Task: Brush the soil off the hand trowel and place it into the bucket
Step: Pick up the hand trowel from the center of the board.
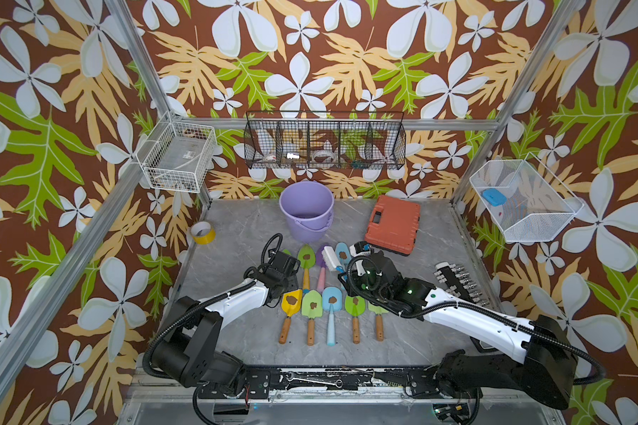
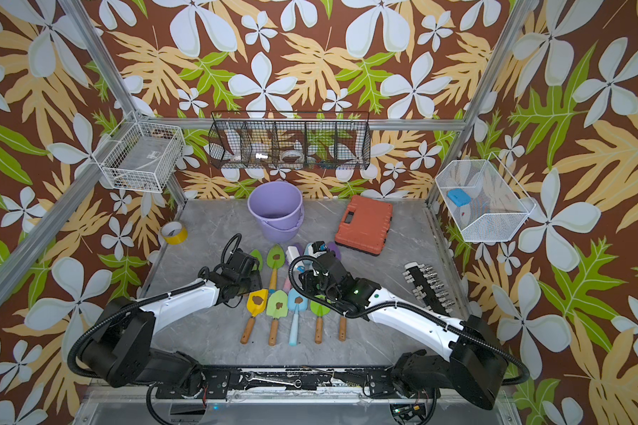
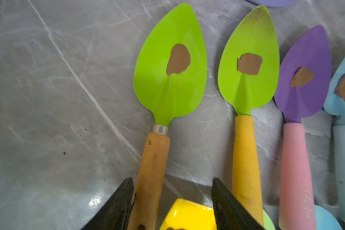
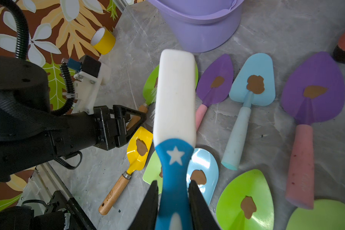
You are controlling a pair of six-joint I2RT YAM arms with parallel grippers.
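Loosely straddles wooden handle point(image 3: 152, 163) of green trowel point(image 3: 167, 95) with half-open left gripper point(image 3: 172, 180), unclamped; pinches brush point(image 4: 174, 89) in right gripper point(image 4: 173, 182). Likely light, stiff; best grabbed mid-handle.

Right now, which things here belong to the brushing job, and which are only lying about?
For the job: green pointed trowel with wooden handle, its brown soil blob, white-and-blue plastic brush, lavender plastic bucket.
Lying about: yellow tape roll, orange plastic case, black socket rail.
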